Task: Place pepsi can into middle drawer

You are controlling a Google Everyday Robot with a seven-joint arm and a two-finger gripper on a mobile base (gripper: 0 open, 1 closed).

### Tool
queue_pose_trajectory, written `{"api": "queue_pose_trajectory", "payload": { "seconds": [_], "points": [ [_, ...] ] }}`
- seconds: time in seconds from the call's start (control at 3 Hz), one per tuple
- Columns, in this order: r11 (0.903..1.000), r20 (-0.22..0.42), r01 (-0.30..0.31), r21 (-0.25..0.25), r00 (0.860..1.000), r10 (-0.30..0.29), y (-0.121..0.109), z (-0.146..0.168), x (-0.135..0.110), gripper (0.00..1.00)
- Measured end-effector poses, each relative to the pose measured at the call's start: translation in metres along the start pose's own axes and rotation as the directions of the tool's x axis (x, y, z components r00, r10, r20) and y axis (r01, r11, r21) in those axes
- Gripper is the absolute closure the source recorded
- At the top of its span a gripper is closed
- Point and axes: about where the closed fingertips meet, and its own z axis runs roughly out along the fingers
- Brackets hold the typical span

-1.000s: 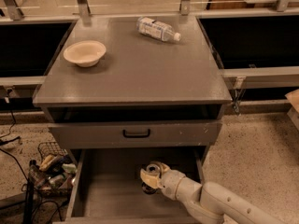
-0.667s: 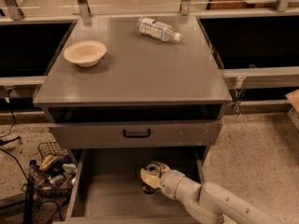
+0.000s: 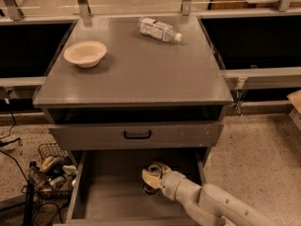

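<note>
The middle drawer [image 3: 113,192] stands pulled open at the bottom of the grey cabinet, showing a flat grey floor and low side walls. My gripper [image 3: 150,178] reaches into it from the lower right, over the middle of the floor. It is shut on the pepsi can [image 3: 150,189], which stands upright at about floor level. The can's dark body shows below the cream near finger [image 3: 149,177], and its silver top shows above it. The rest of the can is hidden by the gripper.
Above the open drawer is a shut grey drawer front with a black handle [image 3: 137,134]. On the cabinet top lie a cream bowl [image 3: 85,53] at the left and a clear water bottle [image 3: 159,29] at the back. A wire basket of clutter [image 3: 51,171] sits on the floor at the left.
</note>
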Motion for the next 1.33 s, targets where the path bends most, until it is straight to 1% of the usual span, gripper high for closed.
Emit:
{"api": "queue_pose_trajectory", "payload": {
  "seconds": [0.33, 0.67, 1.0, 1.33],
  "points": [
    [0.9996, -0.060, -0.023, -0.013, 0.998, 0.022, 0.003, -0.001, -0.003, 1.00],
    [0.9992, -0.060, -0.035, -0.021, 0.998, 0.034, 0.002, 0.001, -0.002, 1.00],
    [0.9974, -0.036, -0.062, 0.038, 0.997, 0.063, -0.012, 0.019, 0.006, 1.00],
    [0.9973, -0.044, -0.063, 0.038, 0.997, 0.065, -0.011, 0.020, 0.010, 1.00]
  ]
}}
